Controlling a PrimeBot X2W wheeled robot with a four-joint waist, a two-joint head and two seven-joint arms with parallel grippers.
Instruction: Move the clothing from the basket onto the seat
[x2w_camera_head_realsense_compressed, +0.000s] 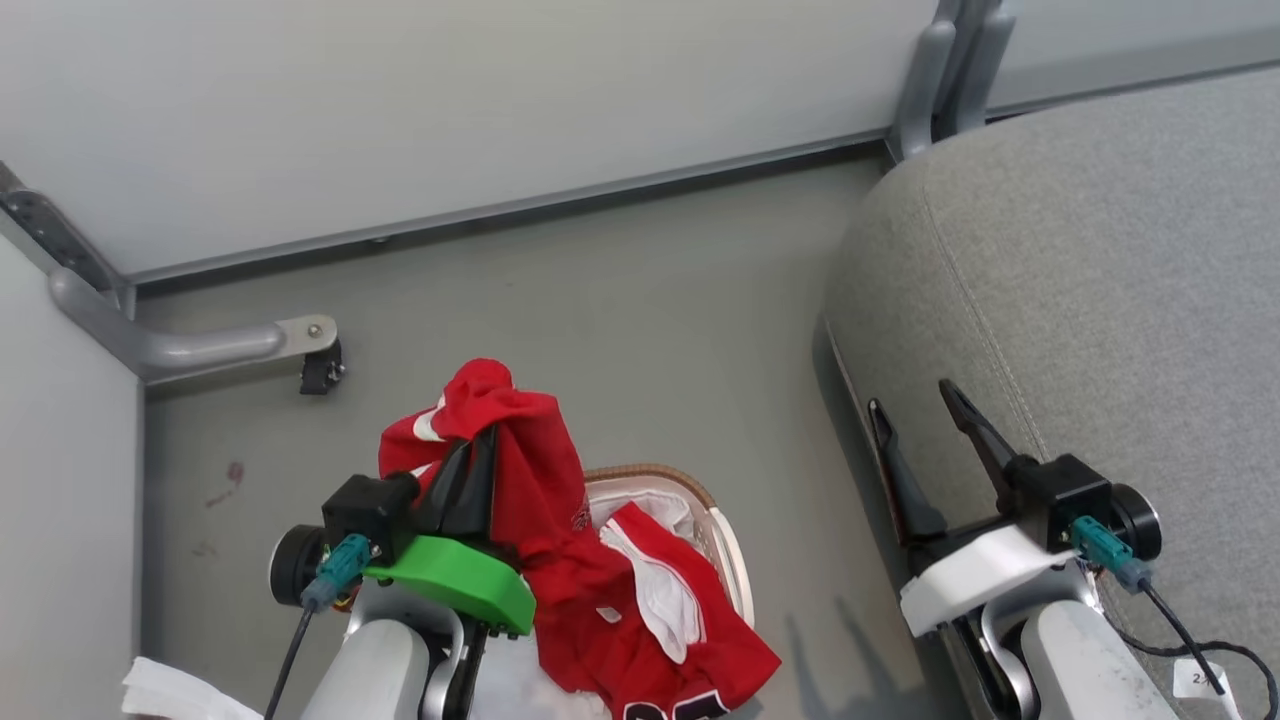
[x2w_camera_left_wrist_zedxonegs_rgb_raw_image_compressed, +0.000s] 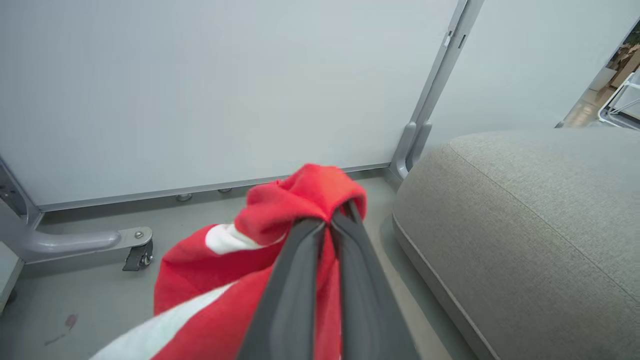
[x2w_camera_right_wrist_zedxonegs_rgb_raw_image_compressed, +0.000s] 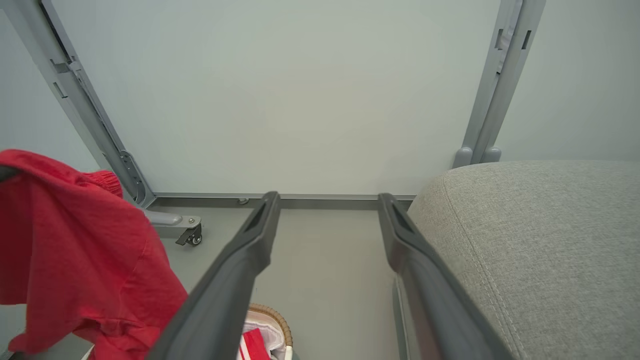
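Left gripper (x2w_camera_head_realsense_compressed: 483, 445) is pinched tight on a bunch of the red clothing (x2w_camera_head_realsense_compressed: 545, 520), held above the basket (x2w_camera_head_realsense_compressed: 690, 487) at 6 o'clock, with more red trailing inside. Nothing is on the seat (x2w_camera_head_realsense_compressed: 1100, 300) at 2 o'clock yet, so I judge the transfer barely begun. Right gripper (x2w_camera_head_realsense_compressed: 910, 398) hangs wide and empty beside the seat's edge. A partition caster (x2w_camera_head_realsense_compressed: 320, 372) sits at 10 o'clock, and the floor path looks unobstructed.

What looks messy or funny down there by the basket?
The red clothing is bunched up in the left hand, and more flops over the basket rim. A small reddish smudge marks the floor to the left.
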